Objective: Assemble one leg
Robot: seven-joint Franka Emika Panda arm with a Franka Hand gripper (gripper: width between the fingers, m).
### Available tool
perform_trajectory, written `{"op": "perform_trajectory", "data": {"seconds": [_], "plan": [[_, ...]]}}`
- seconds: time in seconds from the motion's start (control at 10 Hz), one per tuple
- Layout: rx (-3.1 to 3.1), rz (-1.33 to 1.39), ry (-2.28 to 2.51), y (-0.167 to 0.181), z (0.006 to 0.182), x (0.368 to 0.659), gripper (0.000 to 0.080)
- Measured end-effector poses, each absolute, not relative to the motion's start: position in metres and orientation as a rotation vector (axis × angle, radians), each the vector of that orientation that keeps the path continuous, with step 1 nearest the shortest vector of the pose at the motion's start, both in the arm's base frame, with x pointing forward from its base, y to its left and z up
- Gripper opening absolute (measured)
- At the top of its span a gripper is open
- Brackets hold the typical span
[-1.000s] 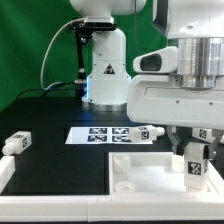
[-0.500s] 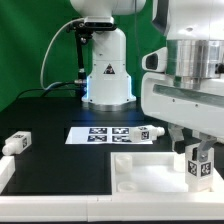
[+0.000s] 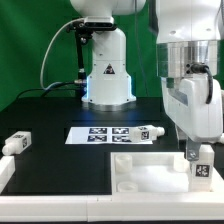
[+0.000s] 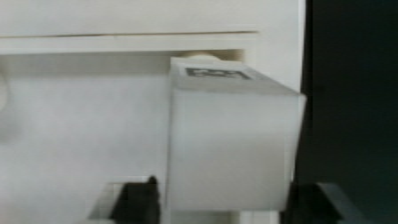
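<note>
currently, in the exterior view, the gripper (image 3: 199,160) hangs at the exterior view's right, low over the white tray-like part (image 3: 150,172), which lies at the front of the black table (image 3: 60,165). the leg (image 3: 201,166) stands upright between the gripper's fingers, its fiducial tag facing the camera; the fingers are opening at its sides. the leg's lower end is at the right-hand area of the tray-like part; whether it touches the tray surface cannot be told. a second leg (image 3: 16,142) lies on its side near the table's left edge, well apart from the gripper. a third leg (image 3: 150,132) lies on its side just beside the right end of the marker board (image 3: 105,133), which lies flat on the table behind the tray-like part. the arm's white base (image 3: 106,72) stands behind the marker board against a green backdrop (image 3: 30,45).

in the wrist view, the leg (image 4: 228,140) fills the centre as a white block with its tag visible on the far end. the dark fingers (image 4: 134,200) bracket the near end of the leg on both sides. the white surface of the tray-like part (image 4: 71,110) lies beneath the leg, with a raised rim (image 4: 125,45) beyond it. the black table (image 4: 352,80) shows alongside.
</note>
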State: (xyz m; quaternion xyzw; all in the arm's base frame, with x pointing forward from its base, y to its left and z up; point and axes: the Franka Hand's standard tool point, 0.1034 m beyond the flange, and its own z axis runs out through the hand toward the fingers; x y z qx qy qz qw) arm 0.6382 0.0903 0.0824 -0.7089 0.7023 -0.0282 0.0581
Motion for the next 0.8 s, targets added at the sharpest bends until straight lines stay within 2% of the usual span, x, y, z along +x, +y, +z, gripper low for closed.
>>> {"op": "perform_trajectory", "data": {"seconds": [0.1,0.2,0.3,0.5,0.8], "plan": [[-2.239,-0.094,2.037,0.092,0.083,0.638,0.0443],[-2.388,-0.104,1.86,0.096,0.084,0.64,0.0597],[-2.523,-0.121,1.664,0.1,0.088,0.645,0.0633],[-2.719,-0.119,1.327,0.114,0.082,0.642,0.0647],[-2.819,-0.141,1.125,0.11,0.082,0.644,0.0648]]}}
